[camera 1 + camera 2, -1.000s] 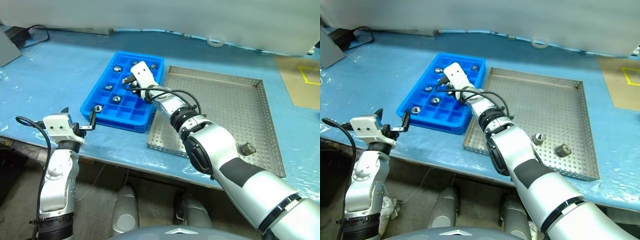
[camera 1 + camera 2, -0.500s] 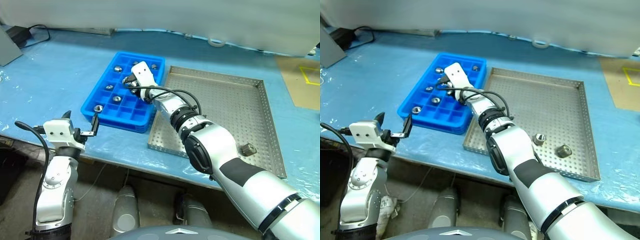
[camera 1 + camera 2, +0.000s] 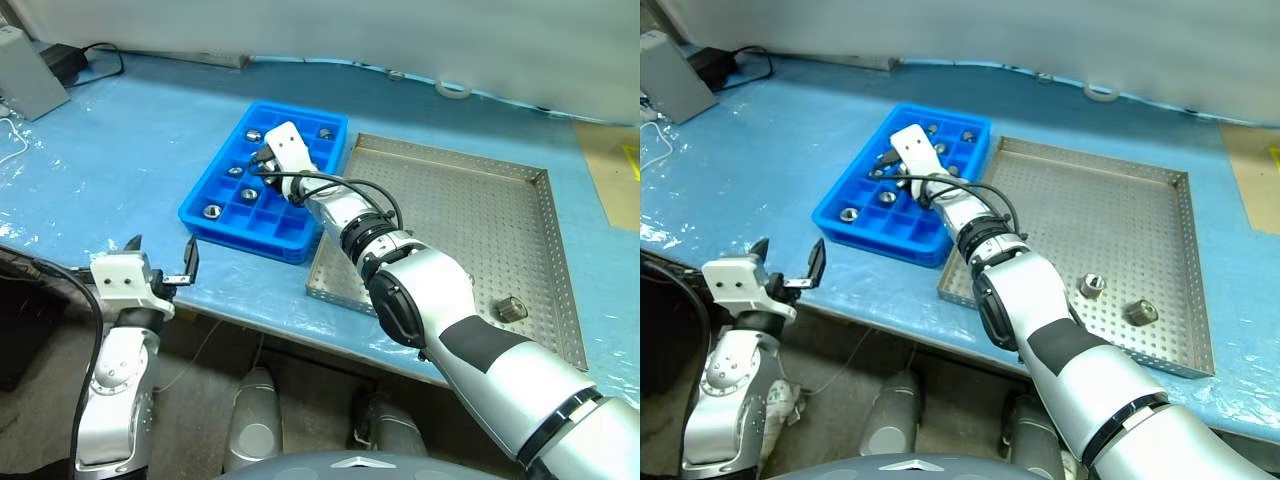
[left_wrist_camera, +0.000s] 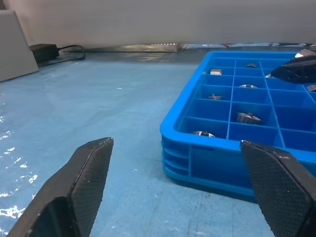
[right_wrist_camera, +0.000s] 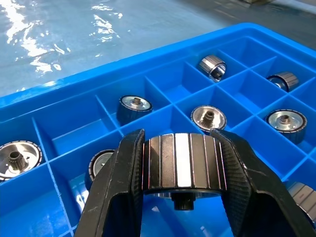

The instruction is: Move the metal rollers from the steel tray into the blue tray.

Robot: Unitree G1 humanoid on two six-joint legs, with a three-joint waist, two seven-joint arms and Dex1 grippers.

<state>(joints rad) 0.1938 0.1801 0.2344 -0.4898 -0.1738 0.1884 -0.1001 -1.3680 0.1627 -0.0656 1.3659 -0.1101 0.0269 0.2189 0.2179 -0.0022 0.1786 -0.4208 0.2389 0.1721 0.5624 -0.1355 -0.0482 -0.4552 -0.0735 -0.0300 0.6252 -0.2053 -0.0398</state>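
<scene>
My right gripper (image 5: pixel 182 197) is pinching 1 ribbed metal roller (image 5: pixel 183 168) between both fingers, held over the blue tray (image 3: pixel 215 190), out in the middle of its grid. Straight below the roller there's a compartment, and I can't tell for certain whether it's free; the ones around it already hold rollers, at least 7 of them from the wrist view, like the one just ahead (image 5: pixel 208 117) and another toward the tray's far rim (image 5: pixel 213 65).

So this is the placing step: roller carried across, not yet let go. What the next move calls for, as I judge it, is picking an empty cell, lining the roller up inside its walls, lowering a touch and then spreading the fingers so it drops flat and doesn't perch on a divider.

Over on the other side, my left gripper (image 3: pixel 787 268) hangs spread wide and empty off the near edge of the worktop, just short of the blue tray's near left corner.

Further out, the steel tray (image 3: pixel 1160 200) lies beside the blue one on its right, and 2 rollers are left near its near right corner (image 3: pixel 1092 285) (image 3: pixel 1137 312). Those come after this drop.
</scene>
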